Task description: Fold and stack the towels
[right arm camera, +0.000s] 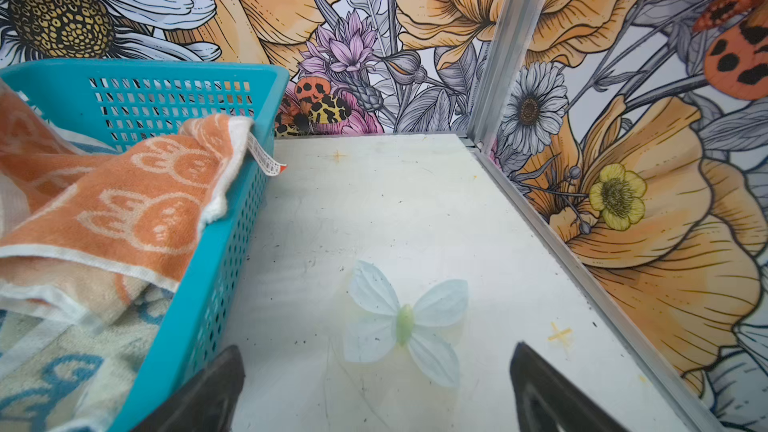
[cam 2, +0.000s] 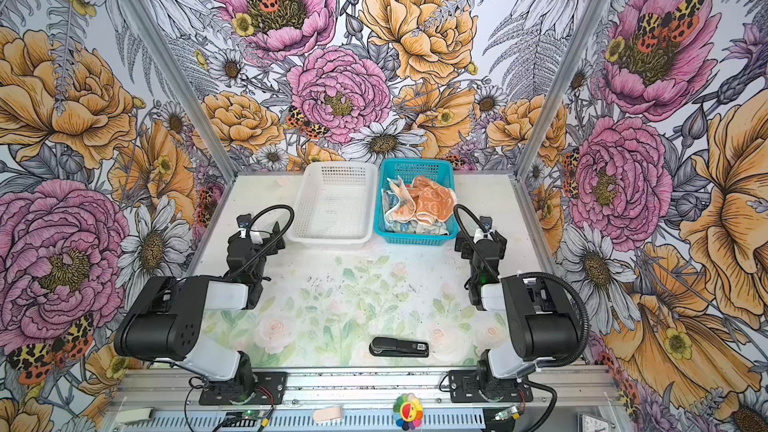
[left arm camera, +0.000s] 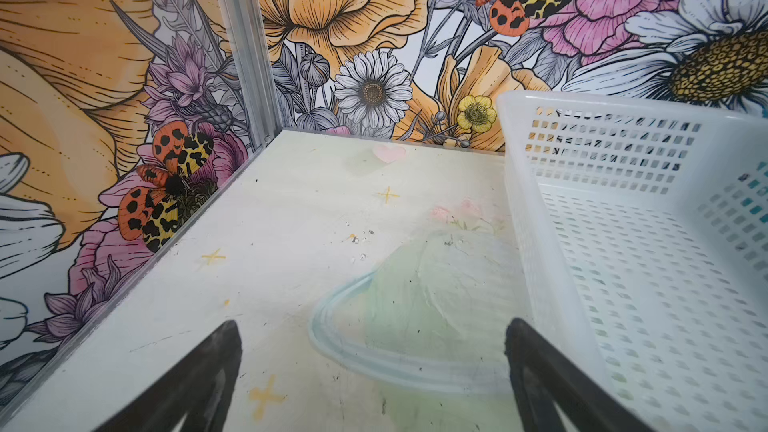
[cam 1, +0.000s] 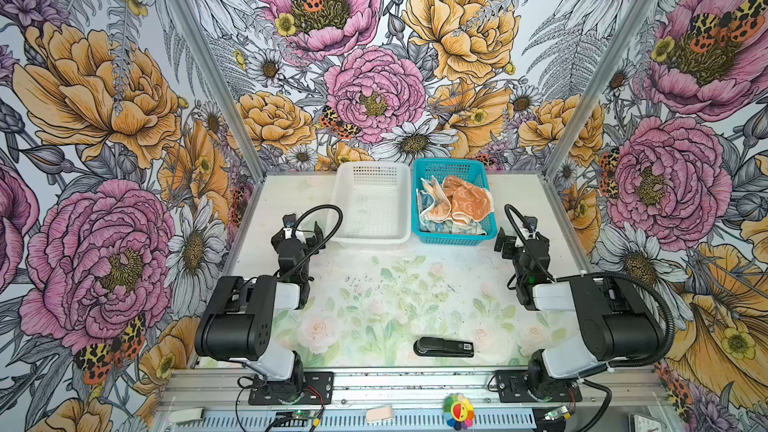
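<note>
The towels (cam 1: 455,205) lie crumpled in a heap inside the teal basket (cam 1: 451,164) at the back of the table, seen in both top views (cam 2: 419,204). An orange towel with white bunny prints (right arm camera: 124,209) is on top and hangs over the basket's rim, with cream and blue cloths beneath it. My left gripper (cam 1: 302,229) hovers open just left of the white basket (cam 1: 372,166), with nothing between its fingers (left arm camera: 372,324). To the right of the teal basket, my right gripper (cam 1: 519,238) is open and empty over bare table (right arm camera: 378,347).
The white basket (left arm camera: 623,118) has nothing in it and stands against the teal one (right arm camera: 232,243). A black stapler (cam 1: 444,347) lies near the table's front edge. Floral walls and aluminium posts close in the back and both sides.
</note>
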`<state>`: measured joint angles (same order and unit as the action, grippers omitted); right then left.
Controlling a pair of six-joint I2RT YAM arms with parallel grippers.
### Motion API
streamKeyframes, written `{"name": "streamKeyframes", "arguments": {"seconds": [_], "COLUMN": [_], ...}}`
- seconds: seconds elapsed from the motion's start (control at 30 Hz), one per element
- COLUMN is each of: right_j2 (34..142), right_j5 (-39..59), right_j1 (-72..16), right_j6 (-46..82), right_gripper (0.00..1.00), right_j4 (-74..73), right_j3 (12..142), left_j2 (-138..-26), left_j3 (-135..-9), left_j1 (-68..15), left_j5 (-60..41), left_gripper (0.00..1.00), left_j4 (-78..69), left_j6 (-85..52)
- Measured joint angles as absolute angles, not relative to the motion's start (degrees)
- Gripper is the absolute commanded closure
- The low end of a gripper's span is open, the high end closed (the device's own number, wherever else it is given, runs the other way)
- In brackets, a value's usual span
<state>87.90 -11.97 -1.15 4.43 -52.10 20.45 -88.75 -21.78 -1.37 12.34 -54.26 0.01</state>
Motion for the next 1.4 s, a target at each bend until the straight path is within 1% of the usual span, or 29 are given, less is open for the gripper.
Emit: {"name": "streamKeyframes", "arguments": {"seconds": [0.9, 1.03, 1.17, 1.3, 1.4], "right_j2": [87.9, 87.9, 87.9, 87.9, 86.9], "right_j5": [-11.0, -10.8, -10.7, -10.8, -11.4], "right_j1": [-1.1, -1.0, -1.0, -1.0, -1.0], "right_j6": [4.4, 4.4, 4.4, 4.5, 4.6], "right_gripper": [0.01, 0.01, 0.01, 0.0, 0.01], "right_j4": [-51.0, -51.0, -50.8, -50.6, -48.0], "right_j3": [20.5, 20.5, 20.5, 20.5, 21.1], "left_j2": [-88.8, -88.8, -88.8, -88.8, -88.0], "left_j3": [-21.8, -21.8, -19.8, -19.2, -19.2], "left_j1": [-1.3, 0.9, 2.5, 2.1, -0.8], "left_j5": [12.2, 8.3, 6.5, 6.9, 10.8], "left_gripper": [0.01, 0.01, 0.01, 0.01, 0.01], "left_j4": [-54.2, -54.2, -56.4, -56.5, -55.4], "left_j6": [0.0, -0.1, -0.8, -1.5, -0.8]}}
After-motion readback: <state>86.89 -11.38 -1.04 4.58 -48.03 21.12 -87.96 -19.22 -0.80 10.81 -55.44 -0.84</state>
